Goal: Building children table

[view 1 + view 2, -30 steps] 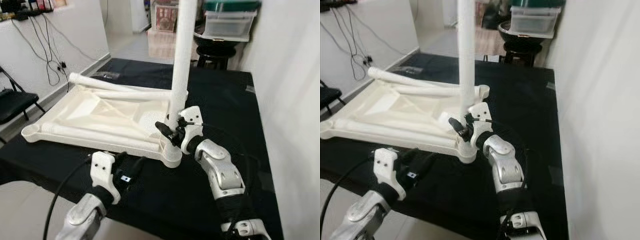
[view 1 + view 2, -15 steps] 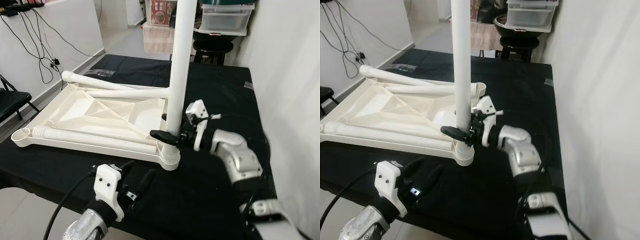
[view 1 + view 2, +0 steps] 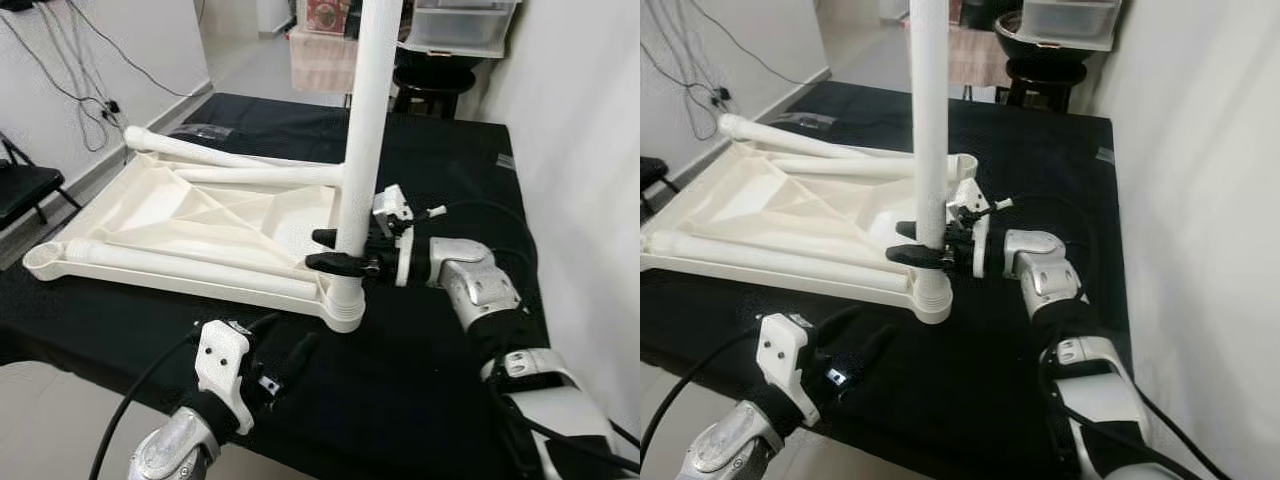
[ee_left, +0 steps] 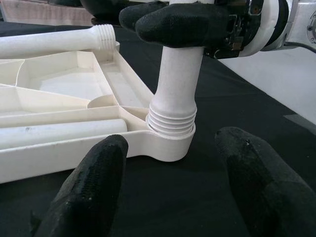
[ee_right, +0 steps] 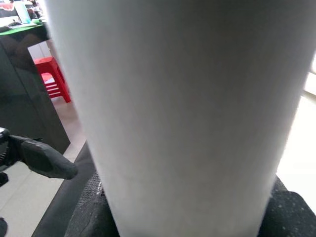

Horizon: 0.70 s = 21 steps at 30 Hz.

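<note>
Your left claw [image 3: 280, 355] hangs released over the black tabletop [image 3: 440, 370], just short of the corner socket [image 4: 170, 143]. Beyond it the upturned white table panel [image 3: 190, 215] lies flat, spare legs [image 3: 200, 270] resting on it. At that near corner the upright leg [image 3: 365, 140] stands in its threaded socket, your right claw [image 3: 345, 252] clenched around it low down. It looks like light, stiff, smooth plastic, so hold low near the threads, where it is less likely to tip.
</note>
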### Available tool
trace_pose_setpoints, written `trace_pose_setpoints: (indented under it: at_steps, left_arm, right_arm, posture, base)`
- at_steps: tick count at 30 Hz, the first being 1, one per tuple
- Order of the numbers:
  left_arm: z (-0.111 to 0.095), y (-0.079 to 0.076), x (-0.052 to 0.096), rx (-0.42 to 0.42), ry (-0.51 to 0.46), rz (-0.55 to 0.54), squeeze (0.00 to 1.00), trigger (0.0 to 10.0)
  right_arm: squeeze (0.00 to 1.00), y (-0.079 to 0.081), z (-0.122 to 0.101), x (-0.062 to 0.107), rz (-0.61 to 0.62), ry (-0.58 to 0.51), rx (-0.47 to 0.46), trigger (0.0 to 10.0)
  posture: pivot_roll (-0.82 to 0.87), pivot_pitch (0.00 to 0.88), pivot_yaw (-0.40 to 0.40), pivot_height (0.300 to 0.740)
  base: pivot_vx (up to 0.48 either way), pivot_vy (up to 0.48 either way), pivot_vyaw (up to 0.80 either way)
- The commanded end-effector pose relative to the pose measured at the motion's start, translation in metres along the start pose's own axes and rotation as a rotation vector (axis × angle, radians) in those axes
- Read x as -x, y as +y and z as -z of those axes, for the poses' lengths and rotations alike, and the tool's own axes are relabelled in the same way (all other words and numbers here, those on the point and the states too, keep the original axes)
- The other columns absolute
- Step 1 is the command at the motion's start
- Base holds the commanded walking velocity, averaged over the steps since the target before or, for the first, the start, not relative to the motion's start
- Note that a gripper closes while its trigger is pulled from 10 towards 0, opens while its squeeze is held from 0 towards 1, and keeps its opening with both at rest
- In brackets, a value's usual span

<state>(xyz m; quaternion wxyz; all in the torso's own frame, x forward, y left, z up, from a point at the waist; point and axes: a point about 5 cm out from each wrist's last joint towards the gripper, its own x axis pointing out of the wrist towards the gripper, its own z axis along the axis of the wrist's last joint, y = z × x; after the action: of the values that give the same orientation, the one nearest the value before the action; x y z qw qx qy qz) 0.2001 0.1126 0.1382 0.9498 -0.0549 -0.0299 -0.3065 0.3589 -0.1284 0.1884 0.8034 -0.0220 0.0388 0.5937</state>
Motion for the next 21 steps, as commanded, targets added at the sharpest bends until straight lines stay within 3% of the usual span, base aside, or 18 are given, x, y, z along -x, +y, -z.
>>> trace_pose_setpoints:
  at_steps: [1, 5, 9, 10, 11, 12, 13, 14, 15, 19, 21]
  left_arm:
    - [0.003, -0.001, 0.002, 0.019, 0.009, 0.01, 0.0, 10.0]
    - [0.003, -0.003, 0.004, 0.041, 0.008, 0.03, 0.0, 10.0]
    - [0.004, -0.003, 0.005, 0.046, 0.009, 0.035, 0.0, 10.0]
    - [0.004, -0.003, 0.006, 0.045, 0.013, 0.039, 0.0, 10.0]
    - [0.004, -0.003, 0.006, 0.045, 0.013, 0.039, 0.0, 10.0]
    - [0.004, -0.002, 0.007, 0.045, 0.018, 0.047, 0.0, 10.0]
    - [0.005, -0.001, 0.007, 0.043, 0.022, 0.052, 0.0, 10.0]
    - [0.005, -0.001, 0.007, 0.043, 0.022, 0.052, 0.0, 10.0]
    - [0.006, -0.001, 0.007, 0.045, 0.025, 0.05, 0.0, 10.0]
    - [0.007, 0.002, 0.008, 0.018, 0.036, 0.011, 0.0, 10.0]
    - [0.008, 0.005, 0.011, 0.01, 0.035, -0.047, 0.0, 10.0]
  right_arm:
    - [0.0, 0.003, 0.012, 0.004, -0.004, 0.019, -0.034, 0.0]
    - [0.0, 0.011, 0.026, 0.027, 0.098, 0.025, -0.036, 0.0]
    - [0.0, 0.018, 0.034, 0.031, 0.179, 0.035, -0.079, 0.0]
    - [0.0, 0.021, 0.043, 0.029, 0.324, 0.084, -0.092, 0.0]
    - [0.0, 0.021, 0.043, 0.029, 0.324, 0.084, -0.092, 0.0]
    - [0.0, 0.045, 0.061, 0.021, 0.488, 0.17, -0.076, 0.0]
    - [0.0, 0.057, 0.066, 0.021, 0.631, 0.187, -0.104, 0.0]
    - [0.0, 0.057, 0.066, 0.021, 0.631, 0.187, -0.104, 0.0]
    - [0.0, 0.058, 0.068, 0.028, 0.773, 0.195, -0.149, 0.0]
    - [0.0, 0.051, 0.072, 0.032, 0.831, 0.217, -0.154, 0.0]
    - [0.0, 0.053, 0.072, 0.026, 0.817, 0.231, -0.133, 0.0]
  posture:
    - [0.02, 0.083, -0.019, 0.74]
    - [0.0, 0.099, -0.022, 0.74]
    - [0.0, 0.099, -0.022, 0.74]
    - [0.0, 0.097, -0.018, 0.74]
    - [0.0, 0.097, -0.018, 0.74]
    - [-0.02, 0.118, -0.007, 0.74]
    - [-0.04, 0.084, 0.007, 0.74]
    - [-0.04, 0.084, 0.007, 0.74]
    - [-0.04, 0.084, 0.007, 0.74]
    - [-0.02, 0.087, -0.003, 0.74]
    - [0.0, 0.08, -0.009, 0.74]
  base:
    - [0.0, 0.0, 0.0]
    - [0.0, 0.0, 0.0]
    - [0.0, 0.0, 0.0]
    - [0.0, 0.0, 0.0]
    - [0.0, 0.0, 0.0]
    - [0.0, 0.0, 0.0]
    - [0.0, 0.0, 0.0]
    - [0.0, 0.0, 0.0]
    - [0.0, 0.0, 0.0]
    - [0.0, 0.0, 0.0]
    - [0.0, 0.0, 0.0]
